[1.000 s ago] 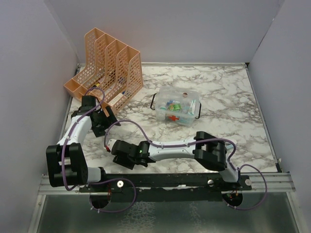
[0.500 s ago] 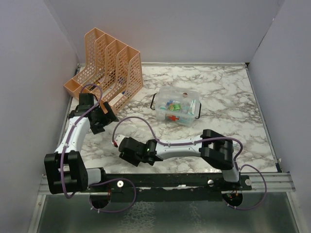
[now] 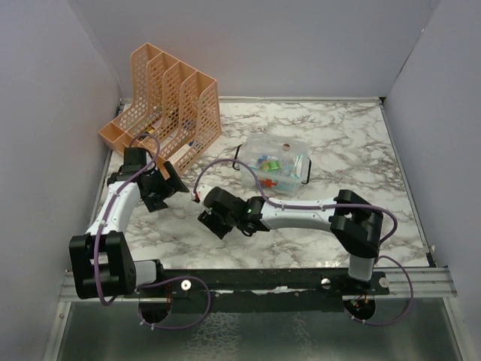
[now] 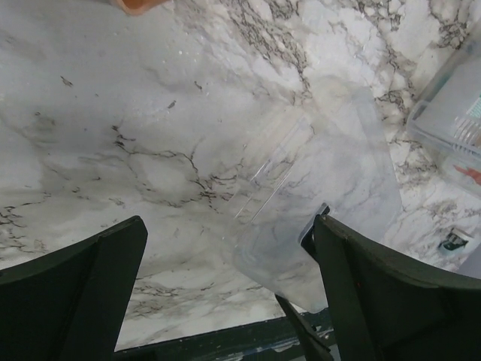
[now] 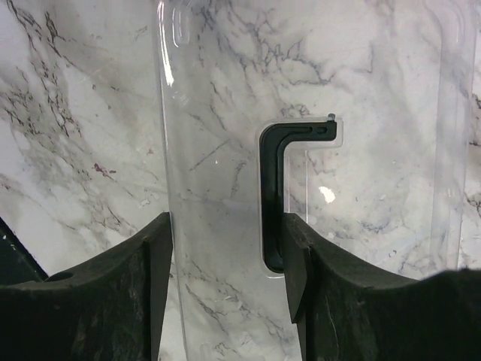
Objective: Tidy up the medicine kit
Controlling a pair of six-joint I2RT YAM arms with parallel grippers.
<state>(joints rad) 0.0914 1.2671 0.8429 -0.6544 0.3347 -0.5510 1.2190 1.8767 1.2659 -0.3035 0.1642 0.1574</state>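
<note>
At your far left, the orange mesh file rack (image 3: pixel 161 101) stands in the back corner of the desk (image 3: pixel 361 135). Just in front of the rack is your left claw (image 4: pixel 229 226), spread wide and gripping nothing. To the right of it, in front of the rack and nearer to you, your right claw (image 5: pixel 225 222) is about half closed on the see-through lid (image 5: pixel 218 113). One finger lies against the lid's long edge and the other against its black handle (image 5: pixel 270 188). From your left wrist the lid looks tilted off the marble, with one end just beside a finger of the left claw; you cannot tell whether they touch. Right of the rack and apart from it, the medicine kit (image 3: pixel 274 169) sits uncovered on the desk, with small coloured items inside.
</note>
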